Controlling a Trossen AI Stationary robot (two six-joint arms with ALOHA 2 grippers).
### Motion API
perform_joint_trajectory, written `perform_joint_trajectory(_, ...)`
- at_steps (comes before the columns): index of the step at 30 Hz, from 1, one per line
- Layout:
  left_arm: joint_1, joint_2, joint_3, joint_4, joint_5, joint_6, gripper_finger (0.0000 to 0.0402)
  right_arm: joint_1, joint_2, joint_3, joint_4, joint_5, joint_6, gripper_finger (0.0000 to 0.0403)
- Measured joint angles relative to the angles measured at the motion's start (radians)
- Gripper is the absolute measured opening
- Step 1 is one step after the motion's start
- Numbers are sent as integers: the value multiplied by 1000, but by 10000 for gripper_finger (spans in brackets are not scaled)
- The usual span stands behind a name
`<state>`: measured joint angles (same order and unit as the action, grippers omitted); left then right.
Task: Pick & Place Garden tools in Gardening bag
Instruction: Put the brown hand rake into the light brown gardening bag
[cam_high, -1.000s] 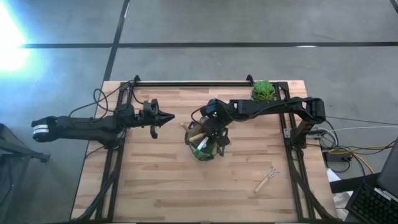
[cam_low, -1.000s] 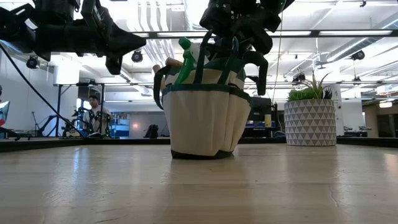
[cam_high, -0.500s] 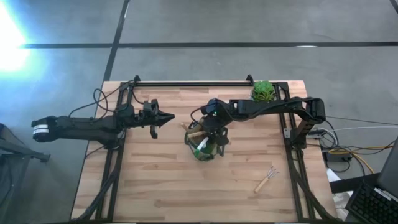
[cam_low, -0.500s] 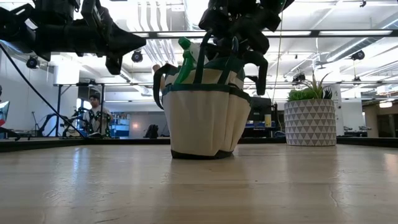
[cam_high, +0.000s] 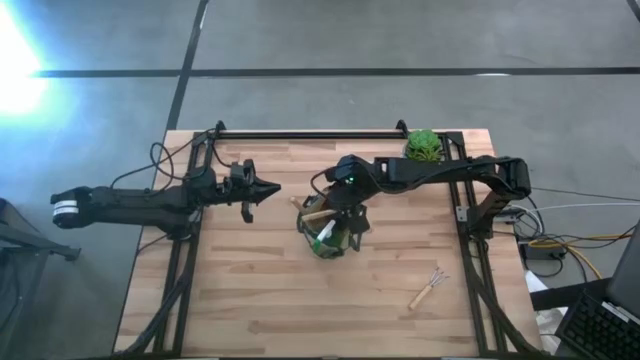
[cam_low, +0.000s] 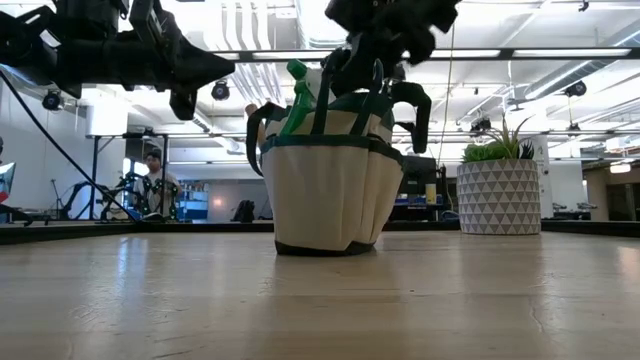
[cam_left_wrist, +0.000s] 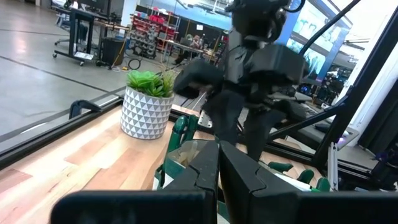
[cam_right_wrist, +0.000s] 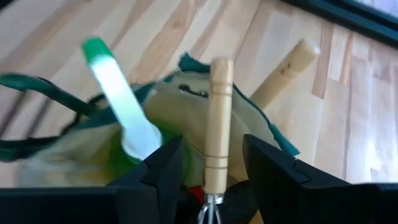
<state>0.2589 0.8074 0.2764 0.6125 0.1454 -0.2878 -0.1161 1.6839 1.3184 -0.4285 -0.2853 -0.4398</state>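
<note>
The beige gardening bag (cam_high: 328, 232) with green trim stands on its base mid-table (cam_low: 330, 190). Out of its top stick two wooden tool handles (cam_right_wrist: 217, 118) (cam_right_wrist: 283, 71) and a green spray bottle (cam_right_wrist: 118, 99). My right gripper (cam_high: 347, 203) hovers open just above the bag (cam_right_wrist: 211, 152). Its fingers stand either side of the upright wooden handle without touching it. A wooden-handled fork (cam_high: 428, 288) lies flat on the table near the right front. My left gripper (cam_high: 268, 188) hangs shut and empty to the left of the bag (cam_left_wrist: 217, 168).
A green plant in a white patterned pot (cam_high: 422, 146) stands at the far right corner (cam_low: 497, 195). Black frame rails (cam_high: 310, 133) run along the table's far edge and sides. Bare wood lies in front of the bag.
My right gripper has risen a little from the bag's mouth, and the tools stay standing in the bag. The bag has kept its place.
</note>
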Motion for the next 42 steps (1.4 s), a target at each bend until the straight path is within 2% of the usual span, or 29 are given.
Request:
perform_joint_trajectory(15, 1, 0, 0, 0, 0, 0, 16, 99, -169, 0, -73, -1, 116, 127)
perform_joint_trajectory(22, 0, 0, 0, -2, 0, 0, 16, 168, -252, 0, -149, 1, 306, 112)
perform_joint_trajectory(28, 1, -3, 1, 0, 0, 1, 16, 251, -320, 0, -247, 117, 604, 102)
perform_joint_trajectory(35, 0, 0, 20, 9, -30, 58, 16, 344, -382, 0, -449, 260, 1088, 96)
perform_joint_trajectory(38, 0, 1, 23, 9, -117, 124, 16, 370, -401, 0, -576, 284, 1363, 95)
perform_joint_trajectory(42, 0, 1, 18, 8, -300, 173, 16, 426, -414, -4, -748, 290, 1749, 95)
